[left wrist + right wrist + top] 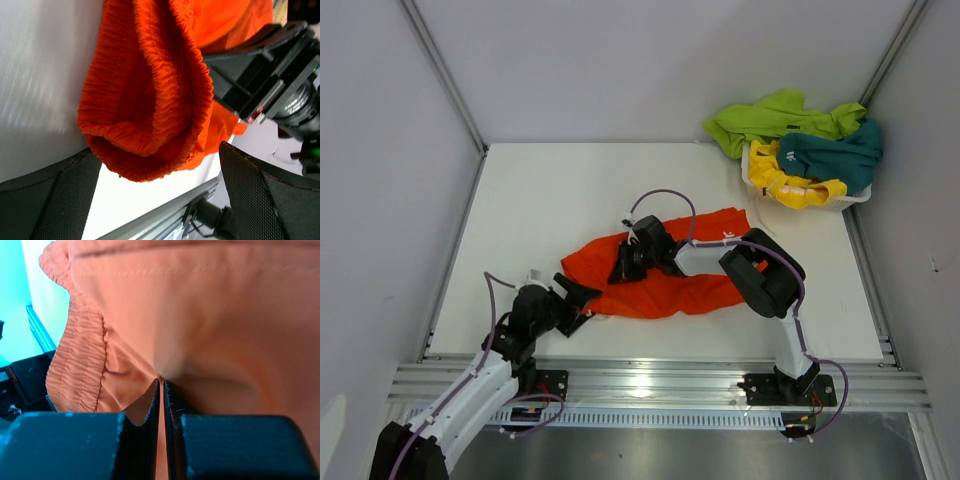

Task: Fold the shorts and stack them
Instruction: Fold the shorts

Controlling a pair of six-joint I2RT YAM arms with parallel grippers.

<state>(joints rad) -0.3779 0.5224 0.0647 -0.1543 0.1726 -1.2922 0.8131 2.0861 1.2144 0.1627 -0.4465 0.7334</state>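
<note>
Four pairs of shorts are in view. One pair of bright orange fabric shorts [665, 295] [150, 75] [225, 315] lies spread across the middle of the white table [550, 200]. The other three are heaped at the far right corner, in and over one white mesh plastic basket [855, 199]: one pair of lime green shorts [770, 115], one pair of teal shorts [830, 155] and one pair of yellow shorts [785, 180].

Two arms work the orange pair. The right gripper [623, 268] [161, 390] has its jaws pressed together on a pinch of orange cloth near the gathered waistband. The left gripper [582, 300] [160, 192] stands spread wide at the waistband's left end. The elastic edge lies between its two fingers [50, 200], unclamped.
</note>
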